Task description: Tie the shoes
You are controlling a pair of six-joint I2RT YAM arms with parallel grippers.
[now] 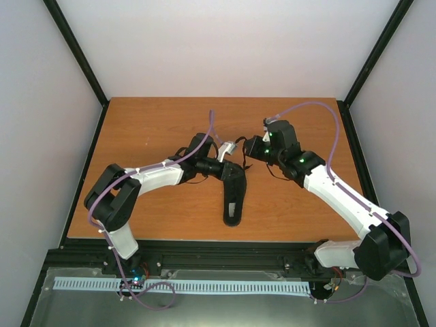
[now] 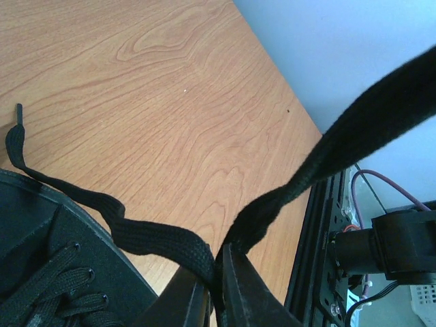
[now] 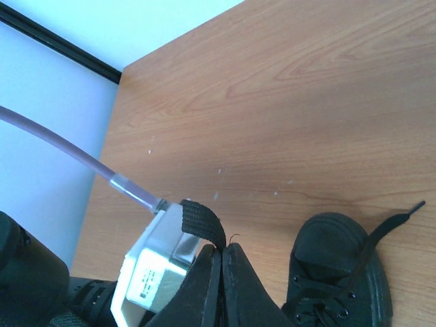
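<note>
The table (image 1: 157,129) of orange-brown wood lies beneath both my arms, which bend inward so that my two grippers nearly meet over its middle.

The shoe (image 1: 234,194), all black, lies flat on the wood just below and between my jaws. Its near end points toward my bases and its far end sits right under the two sets of fingertips. From my left wrist its laced eyelets show down and to the left of the jaws. From my right wrist its rounded toe sits down and to the right of them.

My left gripper (image 2: 219,262) has its jaws slightly open around a flat black lace (image 2: 136,235). On one side of the jaws the lace snakes away along the shoe's edge, and its free tip (image 2: 19,109) rests on the wood well beyond. On the other side a strand rises up and to the right, close past the camera.

My right gripper (image 3: 223,251) is clamped on lace, with a short black loop standing out just above the closed tips.
</note>
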